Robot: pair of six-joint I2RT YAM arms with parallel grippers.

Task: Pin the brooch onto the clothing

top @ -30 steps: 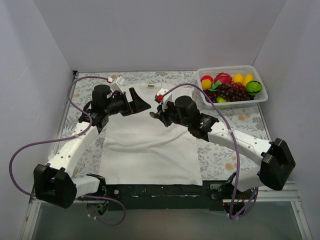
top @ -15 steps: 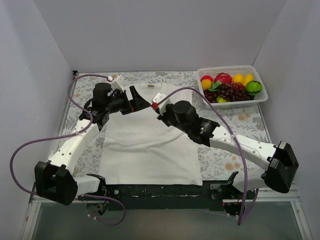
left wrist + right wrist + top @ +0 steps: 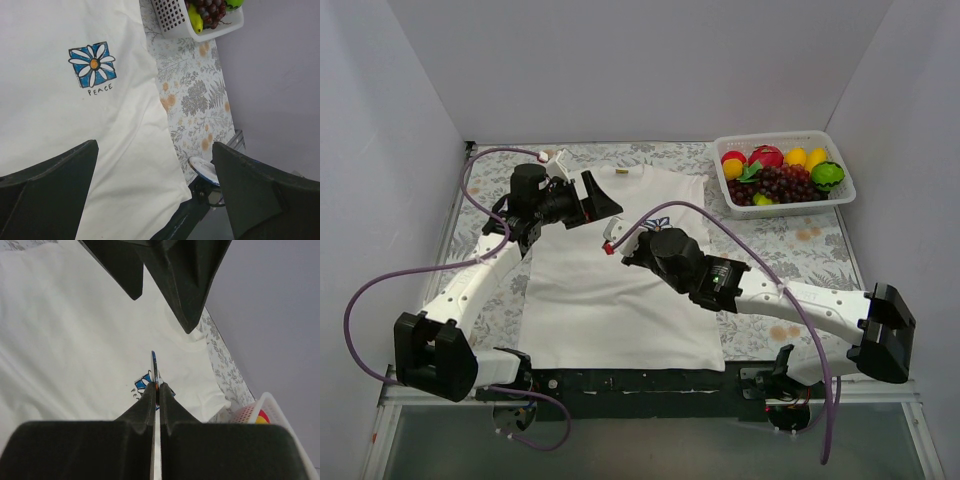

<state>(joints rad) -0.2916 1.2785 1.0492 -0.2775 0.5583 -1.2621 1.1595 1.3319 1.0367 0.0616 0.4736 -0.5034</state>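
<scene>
A white T-shirt point(image 3: 620, 300) lies flat on a flower-patterned surface point(image 3: 800, 250), seen from above with its collar at the far end. The right gripper point(image 3: 157, 389) hangs over the middle of the T-shirt's chest. Its jaws are clenched on the brooch point(image 3: 154, 367), which shows only as a thin sliver, edge-on, with blue at its tip.

A second ago this arm was up by the T-shirt's collar. It has since swung toward the near hem and to the left, uncovering a printed daisy square point(image 3: 92, 64) (blue, white petals, the word PEACE beneath) on the upper right of the chest. From the right wrist, the brooch stands in front of that print. Whether it touches the cloth cannot be told.

The left gripper point(image 3: 155, 147) is over the T-shirt's left shoulder, jaws spread wide and grasping nothing. It has edged slightly toward the collar. A basket point(image 3: 775, 137) of toy fruit sits beyond the T-shirt's right sleeve.

The move probably means the brooch is being brought to its pinning spot. Nothing looks fastened yet, and the free left jaws seem placed to steady the cloth.
</scene>
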